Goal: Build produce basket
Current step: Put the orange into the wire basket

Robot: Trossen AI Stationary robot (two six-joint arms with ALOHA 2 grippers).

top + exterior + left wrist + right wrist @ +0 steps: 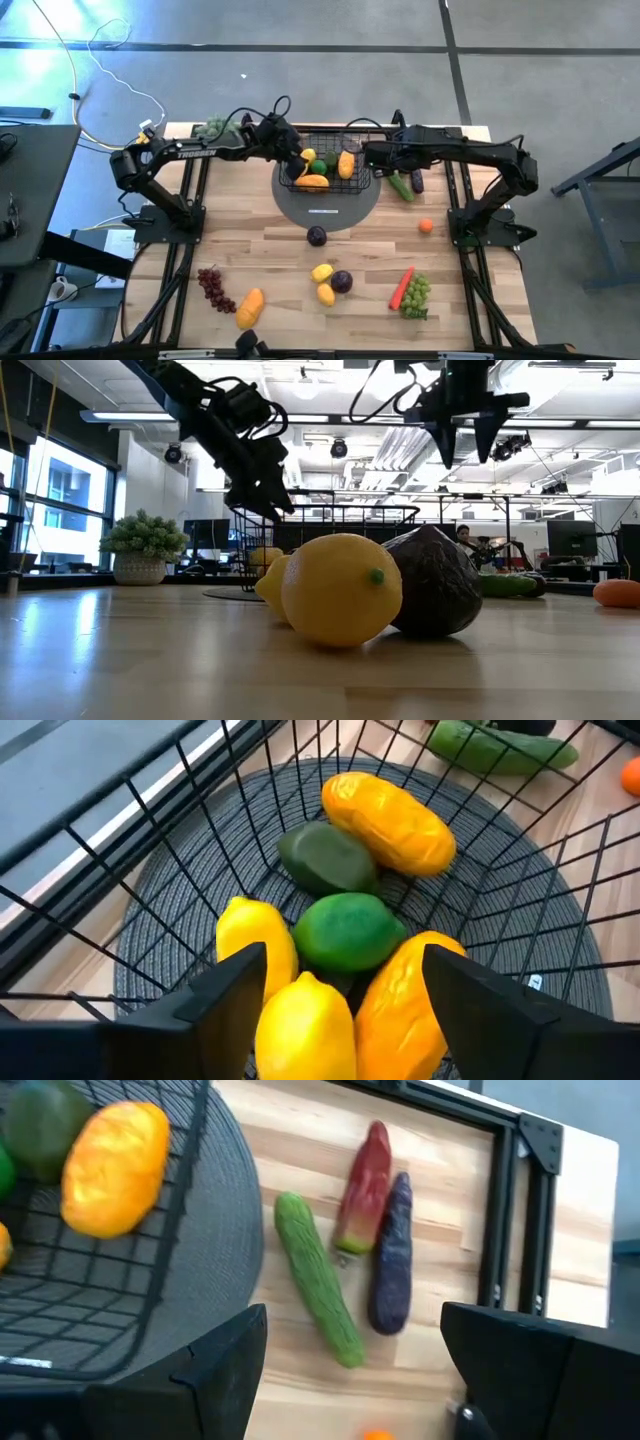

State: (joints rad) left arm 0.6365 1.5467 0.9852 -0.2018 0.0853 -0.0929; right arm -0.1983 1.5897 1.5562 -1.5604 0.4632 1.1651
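The black wire basket (352, 182) stands on a grey round disc (330, 212) at the table's far middle. Inside lie two orange mangoes (388, 820), a dark green fruit (325, 858), a lime (345, 928) and two lemons (305, 1032). My left gripper (345, 990) hangs open over the basket's left part (300, 158), its fingers on either side of the nearer lemon, which rests on the other fruit. My right gripper (350, 1370) is open above the table by the basket's right rim (372, 155). Beyond it lie a cucumber (320, 1280), a red pepper (362, 1185) and an eggplant (392, 1260).
On the near half of the table lie a plum (317, 236), a small orange (426, 226), two lemons (324, 283), another plum (342, 281), a carrot (401, 287), green grapes (417, 295), purple grapes (214, 288) and a mango (250, 308). A pale green bushy cluster (212, 130) sits far left.
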